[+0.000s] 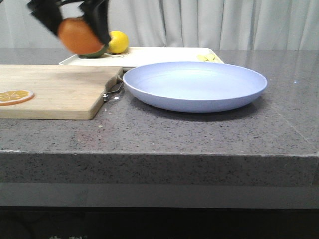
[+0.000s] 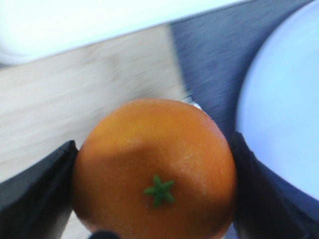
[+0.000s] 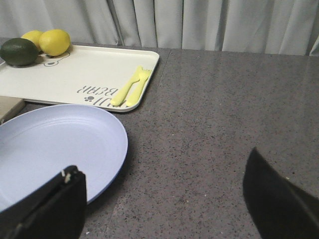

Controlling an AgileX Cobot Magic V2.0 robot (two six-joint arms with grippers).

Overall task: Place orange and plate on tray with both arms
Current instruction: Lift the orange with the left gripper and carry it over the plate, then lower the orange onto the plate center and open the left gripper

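The left gripper [image 1: 75, 25] hangs raised above the light wooden cutting board [image 1: 55, 89], clamping the round bright-orange fruit [image 1: 79, 36] between its fingers; the right gripper [image 3: 164, 194] hovers spread wide, empty, the pale blue-lavender round plate [image 3: 50, 149] just beside one finger, the white rectangular tray [image 3: 75, 74] beyond.

The front camera sat low at the counter's near edge, looking forward across the plate [image 1: 195, 85] toward the tray [image 1: 164, 54] and curtain at 12 o'clock. The left wrist camera looked straight down at very close range onto the orange [image 2: 154, 169] between its fingers. The right wrist camera looked forward, low over the counter, sharing plate [image 3: 55, 149] and tray [image 3: 75, 74] with the front view.
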